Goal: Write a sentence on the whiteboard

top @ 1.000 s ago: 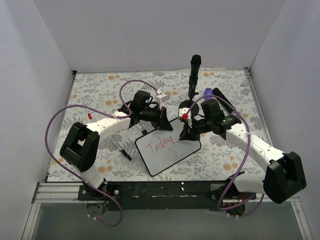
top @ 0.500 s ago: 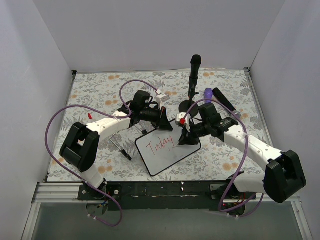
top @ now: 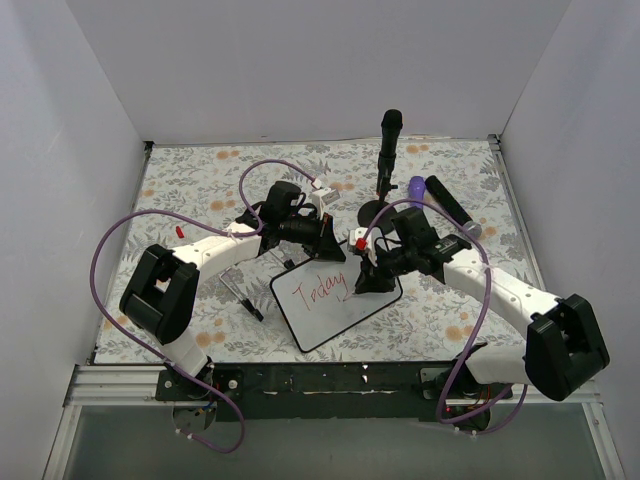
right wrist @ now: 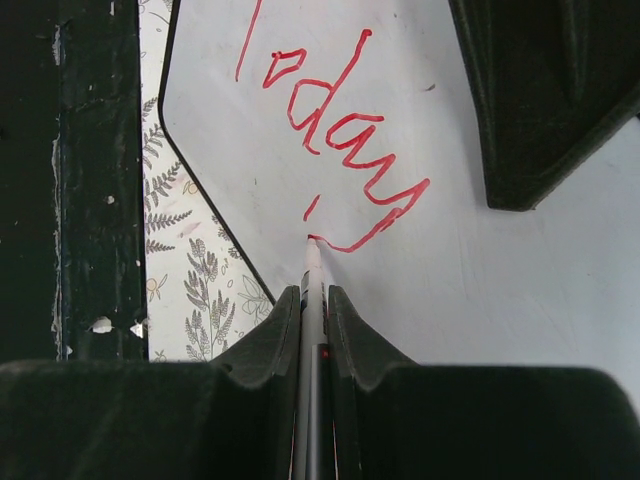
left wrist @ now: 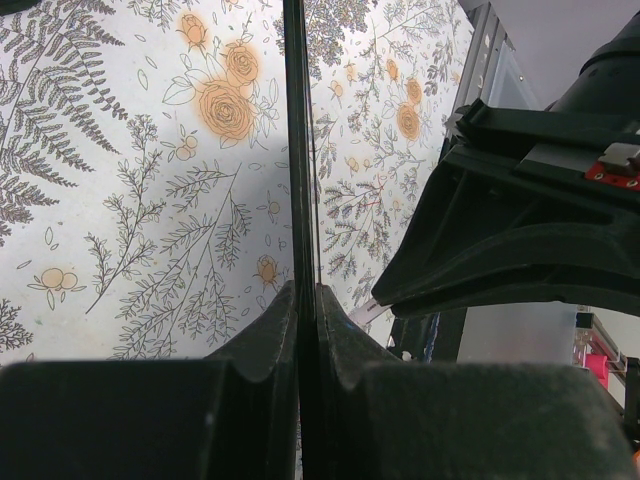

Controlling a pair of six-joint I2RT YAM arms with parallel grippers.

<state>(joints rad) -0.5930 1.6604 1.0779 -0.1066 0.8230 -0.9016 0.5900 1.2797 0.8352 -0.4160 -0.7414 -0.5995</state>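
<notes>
My right hand clamps the marker, my left hand pinches the whiteboard; pressing too hard could skid it, smearing the sentence.

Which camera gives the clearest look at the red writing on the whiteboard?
The right wrist view: the red writing is large and sharp, reading "Today", with the marker touching a stroke beneath. The top external view shows it small on the whiteboard. The left wrist view shows none of it.
</notes>
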